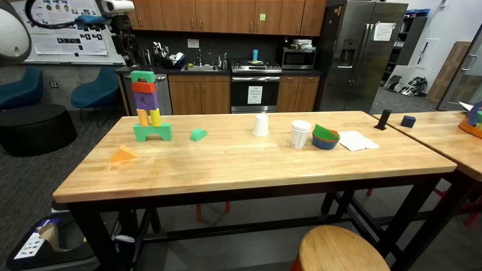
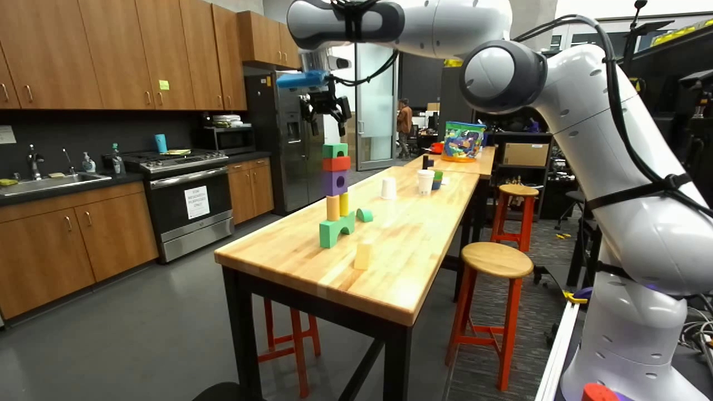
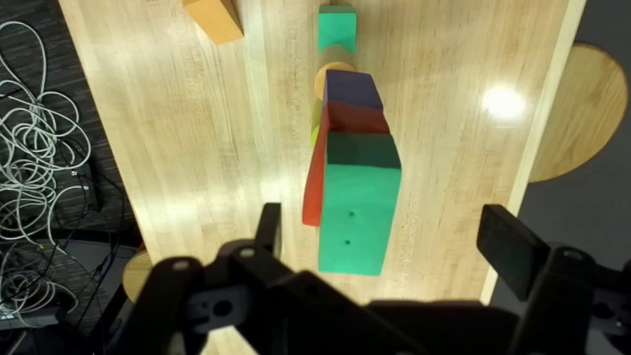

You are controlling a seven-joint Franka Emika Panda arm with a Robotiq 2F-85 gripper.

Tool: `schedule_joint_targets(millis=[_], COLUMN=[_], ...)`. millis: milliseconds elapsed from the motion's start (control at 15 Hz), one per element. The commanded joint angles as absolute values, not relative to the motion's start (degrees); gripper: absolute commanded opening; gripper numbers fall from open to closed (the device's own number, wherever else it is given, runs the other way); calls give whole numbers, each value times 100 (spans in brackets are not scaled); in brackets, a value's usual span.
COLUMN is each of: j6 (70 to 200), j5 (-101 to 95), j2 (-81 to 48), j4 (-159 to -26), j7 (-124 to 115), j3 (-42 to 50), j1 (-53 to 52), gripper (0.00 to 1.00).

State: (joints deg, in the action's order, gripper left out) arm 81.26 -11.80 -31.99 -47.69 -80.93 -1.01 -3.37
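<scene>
Just below the gripper (image 2: 328,127), spread wide and empty, a block tower (image 1: 141,101) stands, topped by an arch (image 3: 360,217); farther below, on the table (image 1: 226,169), a half-round (image 1: 198,134) and a wedge (image 1: 124,153) lie loose and unstacked. Stacking looks well along.

A pale wooden table (image 1: 226,169) carries, in an exterior view, a spread ranged around an upturned white cup (image 1: 261,125): at 9 o'clock from the cup, a green half-round block (image 1: 198,134) and, farther out, a green arch block (image 1: 152,129), foot of a block tower (image 1: 147,100); toward 8 o'clock, an orange wedge (image 1: 123,153). Between 3 and 4 o'clock stand stacked white cups (image 1: 300,134) and a blue bowl (image 1: 324,144), a white sheet (image 1: 357,141) just beside it. A black upright object (image 1: 383,119) stands near the table's 3 o'clock edge.
</scene>
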Motion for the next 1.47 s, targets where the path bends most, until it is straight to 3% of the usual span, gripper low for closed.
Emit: schedule_joint_targets(millis=[0, 667, 1267, 1333, 1400], j6=[8077, 8421, 10086, 9626, 9820], j5=[-1203, -1080, -1084, -1162, -1162], j2=[-2847, -1924, -773, -1301, -1187], j4=[-4831, -5581, -7895, -7045, -7300], j7=[-7702, -5100, -2570, -3060, -2879], j3=[-157, -442, -551, -486, -488], j1=[-328, -203, -124, -245, -234], gripper=[100, 100, 100, 100, 100])
